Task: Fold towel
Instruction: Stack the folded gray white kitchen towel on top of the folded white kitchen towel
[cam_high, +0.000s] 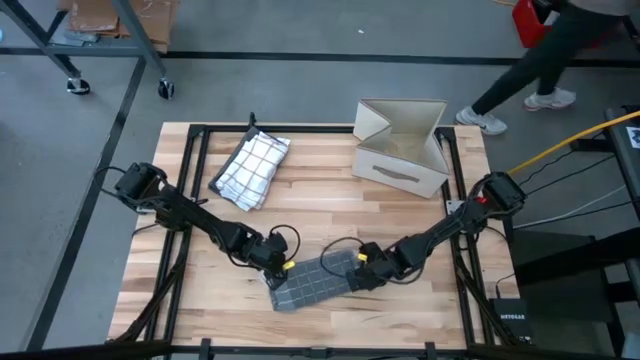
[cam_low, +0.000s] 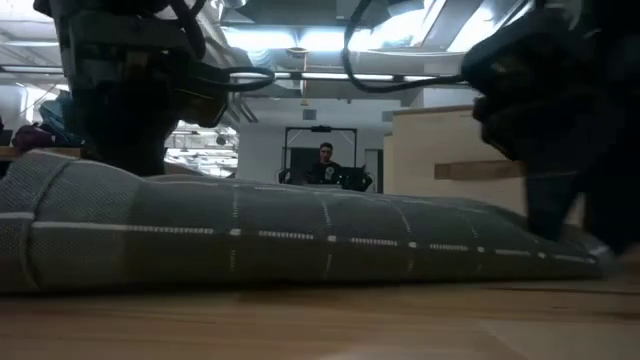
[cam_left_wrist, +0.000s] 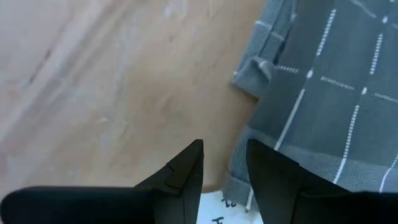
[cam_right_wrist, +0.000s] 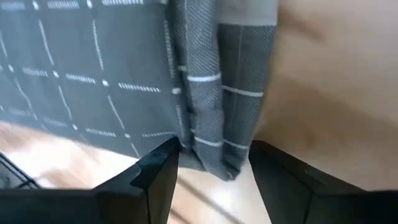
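Note:
A dark grey towel with thin white check lines (cam_high: 312, 282) lies folded into a flat band on the table's near middle; in the low view the towel (cam_low: 300, 235) rests flat on the wood. My left gripper (cam_high: 272, 268) is low at its left end, open by a narrow gap (cam_left_wrist: 225, 165), over the towel's edge (cam_left_wrist: 249, 180). My right gripper (cam_high: 360, 272) is low at the right end, open (cam_right_wrist: 214, 158), its fingers standing either side of the towel's thick folded end (cam_right_wrist: 217, 124) without touching it.
A second towel, white with a dark check (cam_high: 252, 168), lies folded at the far left of the table. An open cardboard box (cam_high: 400, 148) stands at the far right. Bare wood (cam_high: 330, 200) lies between them. A person walks beyond the far edge (cam_high: 545, 60).

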